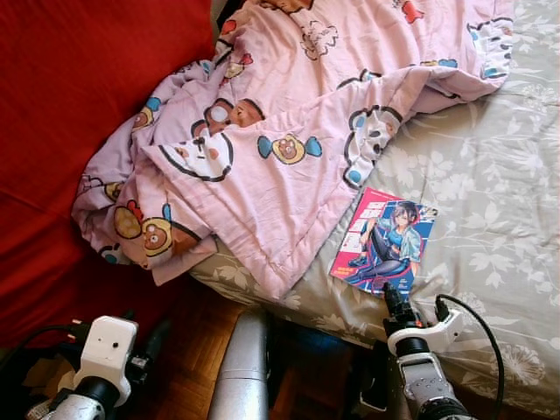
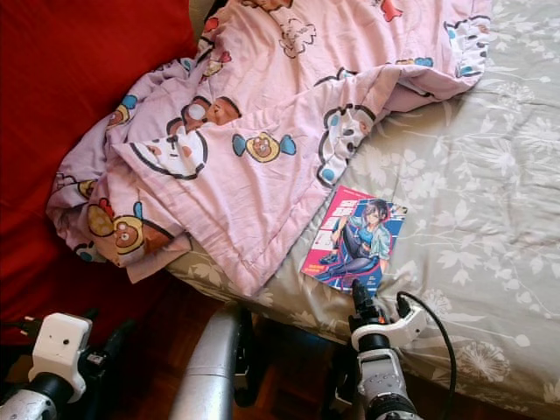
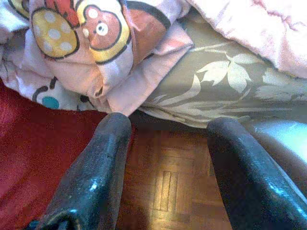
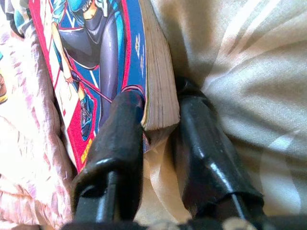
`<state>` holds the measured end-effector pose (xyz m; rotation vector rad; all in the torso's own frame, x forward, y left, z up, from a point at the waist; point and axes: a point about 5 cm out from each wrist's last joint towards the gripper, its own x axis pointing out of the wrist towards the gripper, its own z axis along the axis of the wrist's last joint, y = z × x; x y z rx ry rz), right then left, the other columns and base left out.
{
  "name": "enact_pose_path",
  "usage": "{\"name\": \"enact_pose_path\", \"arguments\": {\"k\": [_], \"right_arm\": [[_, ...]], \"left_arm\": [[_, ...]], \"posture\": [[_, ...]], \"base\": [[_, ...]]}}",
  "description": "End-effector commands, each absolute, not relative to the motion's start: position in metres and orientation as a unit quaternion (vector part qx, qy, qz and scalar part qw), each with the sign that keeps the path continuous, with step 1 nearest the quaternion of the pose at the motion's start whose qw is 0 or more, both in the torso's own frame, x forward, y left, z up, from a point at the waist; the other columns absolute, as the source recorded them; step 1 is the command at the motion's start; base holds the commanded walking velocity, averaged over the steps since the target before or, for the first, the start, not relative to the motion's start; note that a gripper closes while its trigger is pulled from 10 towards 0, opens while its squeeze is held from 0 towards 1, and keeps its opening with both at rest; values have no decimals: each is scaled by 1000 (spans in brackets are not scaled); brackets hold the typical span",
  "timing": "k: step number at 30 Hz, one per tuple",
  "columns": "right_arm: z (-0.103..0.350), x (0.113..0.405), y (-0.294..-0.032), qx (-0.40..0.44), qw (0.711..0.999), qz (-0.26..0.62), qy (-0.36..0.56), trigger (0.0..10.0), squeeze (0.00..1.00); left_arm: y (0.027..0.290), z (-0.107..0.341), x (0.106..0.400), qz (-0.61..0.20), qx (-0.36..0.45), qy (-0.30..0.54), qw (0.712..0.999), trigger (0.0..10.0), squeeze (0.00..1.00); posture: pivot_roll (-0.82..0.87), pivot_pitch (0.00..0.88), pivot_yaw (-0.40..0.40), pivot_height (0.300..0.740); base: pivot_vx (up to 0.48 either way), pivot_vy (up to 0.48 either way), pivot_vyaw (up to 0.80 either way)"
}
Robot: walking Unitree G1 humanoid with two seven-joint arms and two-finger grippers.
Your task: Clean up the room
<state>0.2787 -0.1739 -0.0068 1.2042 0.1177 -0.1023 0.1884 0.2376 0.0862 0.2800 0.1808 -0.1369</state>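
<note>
Up close, the right wrist view shows the right gripper (image 4: pixel 160 120) pinching the comic book (image 1: pixel 383 241) at its corner on the bed (image 1: pixel 490 175). Down by the wooden floor (image 3: pixel 168 184), the left gripper (image 3: pixel 168 129) is spread apart near the pink blanket (image 1: pixel 280 131).

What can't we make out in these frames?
- Manga book: the back cover lies face down on the floral bedsheet; the cover text is too small in the eye views.
- Sheet under the pink cartoon blanket: covered.
- Right hand: its pads straddle the book's corner; contact pressure cannot be judged.
- Left hand: open above the parquet floor; under the bed is in shadow.
</note>
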Motion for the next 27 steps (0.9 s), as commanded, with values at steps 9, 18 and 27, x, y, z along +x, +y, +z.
{"name": "enact_pose_path", "arguments": {"k": [9, 18, 27], "right_arm": [[-39, 229, -189, 519, 824, -218, 61, 0, 0], [-40, 203, -193, 487, 826, -281, 40, 0, 0], [-2, 222, -205, 363, 891, -273, -7, 0, 0]], "left_arm": [[239, 67, 194, -51, 135, 111, 983, 10000, 0], [232, 61, 214, -45, 127, 93, 986, 10000, 0], [226, 55, 225, -35, 119, 79, 989, 10000, 0]], "posture": [[233, 382, 145, 616], [185, 328, 113, 616], [160, 292, 81, 616]], "base": [[0, 0, 0], [0, 0, 0], [0, 0, 0]]}}
